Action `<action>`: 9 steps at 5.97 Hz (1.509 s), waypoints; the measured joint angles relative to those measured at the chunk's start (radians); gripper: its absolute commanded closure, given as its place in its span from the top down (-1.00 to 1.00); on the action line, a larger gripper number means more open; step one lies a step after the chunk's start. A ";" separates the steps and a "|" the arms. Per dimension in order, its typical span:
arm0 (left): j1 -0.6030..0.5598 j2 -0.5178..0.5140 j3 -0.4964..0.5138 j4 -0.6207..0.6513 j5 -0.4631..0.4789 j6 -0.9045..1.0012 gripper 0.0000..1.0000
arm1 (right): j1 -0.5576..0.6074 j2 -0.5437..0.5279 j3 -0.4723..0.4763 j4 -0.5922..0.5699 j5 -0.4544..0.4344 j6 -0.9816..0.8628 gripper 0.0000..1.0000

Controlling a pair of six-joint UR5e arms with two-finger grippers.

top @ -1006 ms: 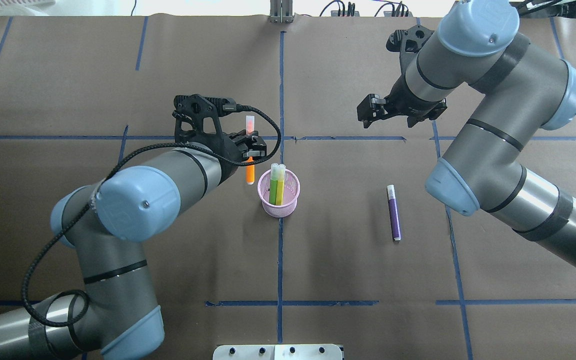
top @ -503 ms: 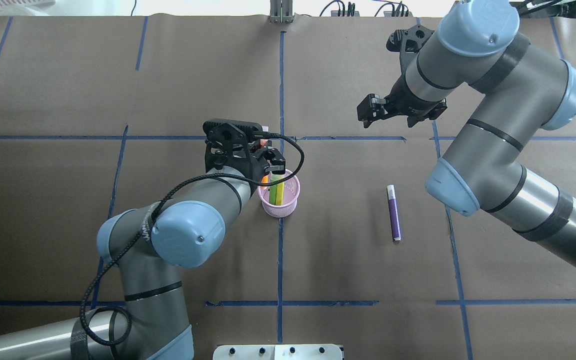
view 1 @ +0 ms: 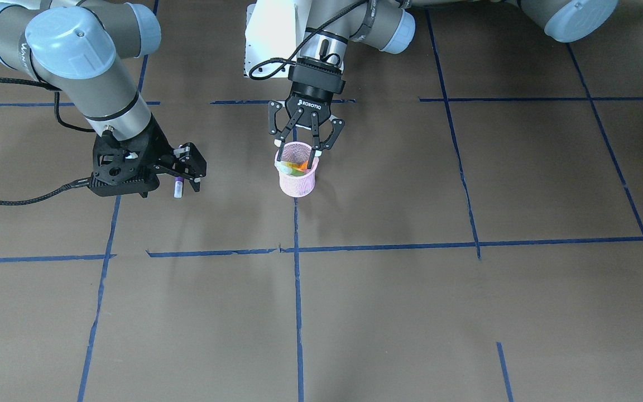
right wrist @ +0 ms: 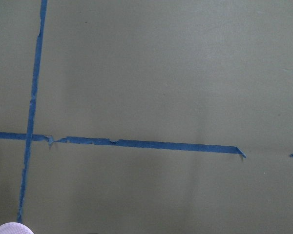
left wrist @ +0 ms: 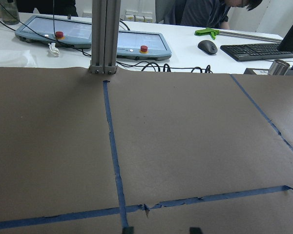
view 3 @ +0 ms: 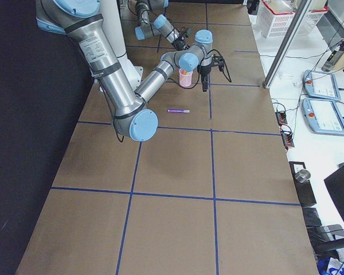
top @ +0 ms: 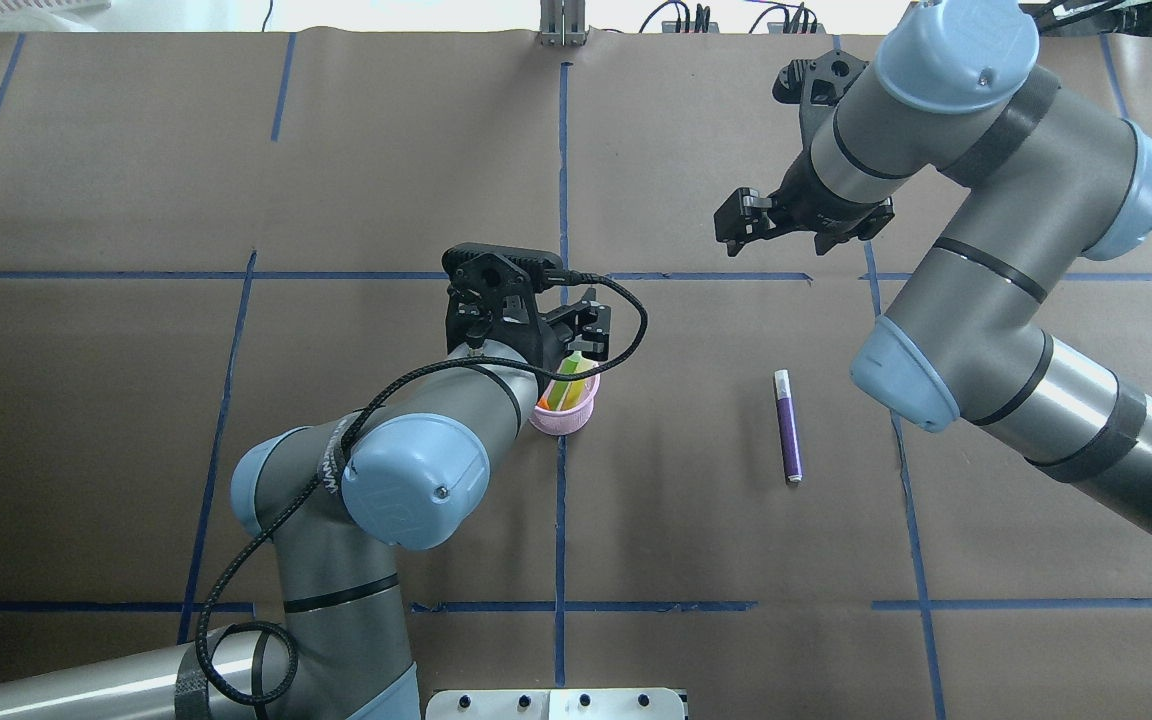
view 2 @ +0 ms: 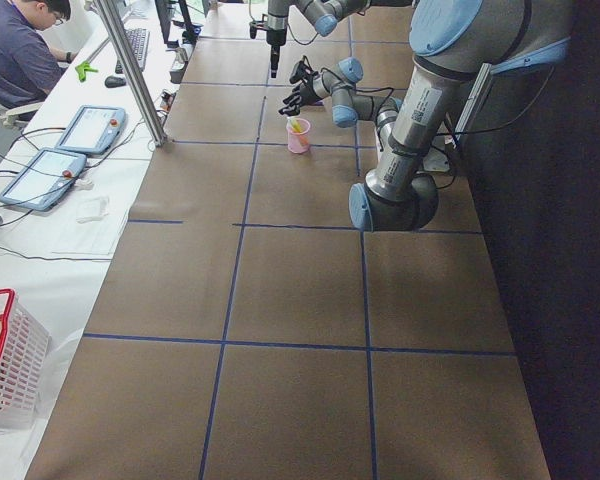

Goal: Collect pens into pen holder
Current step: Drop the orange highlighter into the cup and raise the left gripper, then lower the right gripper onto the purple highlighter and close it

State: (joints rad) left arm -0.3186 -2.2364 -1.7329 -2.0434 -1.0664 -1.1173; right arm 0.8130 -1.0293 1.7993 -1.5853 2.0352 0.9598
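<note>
The pink mesh pen holder [top: 566, 420] stands at mid-table, also in the front view [view 1: 297, 184]. It holds a green and a yellow-green pen [top: 566, 385] and the orange pen [view 1: 302, 166], which leans inside. My left gripper [view 1: 297, 159] hangs open just above the holder's rim, fingers either side, holding nothing; it shows from overhead too [top: 586, 335]. The purple pen [top: 787, 425] lies flat on the table to the holder's right. My right gripper [top: 736, 230] hovers open and empty, high above the table beyond the purple pen.
Brown paper with blue tape lines covers the table. A metal post [top: 561, 25] stands at the far edge. The white robot base block [view 1: 271, 39] is at the near side. A person and tablets [view 2: 40, 165] are beyond the far edge.
My left gripper carried the orange pen rightward to over the holder and opened. The orange pen is now inside the holder. The right arm and purple pen have not moved.
</note>
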 measured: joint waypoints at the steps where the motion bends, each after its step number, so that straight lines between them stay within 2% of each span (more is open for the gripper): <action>1: -0.015 0.003 -0.016 0.008 -0.086 0.014 1.00 | 0.000 -0.001 0.000 0.000 0.000 -0.001 1.00; 2: -0.056 0.018 -0.033 0.046 -0.227 0.029 1.00 | 0.001 -0.008 0.001 0.004 0.000 -0.001 1.00; 3: -0.124 0.037 -0.057 0.151 -0.402 0.035 1.00 | -0.002 -0.038 0.002 0.044 -0.002 0.006 1.00; 4: -0.222 0.046 -0.080 0.298 -0.616 0.068 1.00 | -0.019 -0.080 0.000 0.118 -0.023 0.024 1.00; 5: -0.317 0.063 -0.103 0.418 -0.790 0.149 1.00 | -0.061 -0.108 -0.013 0.170 -0.066 0.044 0.98; 6: -0.377 0.088 -0.126 0.483 -0.881 0.226 1.00 | -0.116 -0.118 -0.036 0.187 -0.112 0.061 0.87; 7: -0.404 0.105 -0.138 0.506 -0.913 0.263 1.00 | -0.165 -0.129 -0.063 0.192 -0.145 0.077 0.75; 9: -0.413 0.112 -0.143 0.513 -0.924 0.277 1.00 | -0.203 -0.168 -0.088 0.194 -0.156 0.083 0.38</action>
State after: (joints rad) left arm -0.7318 -2.1243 -1.8755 -1.5299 -1.9903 -0.8401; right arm 0.6100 -1.1970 1.7112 -1.3918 1.8791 1.0425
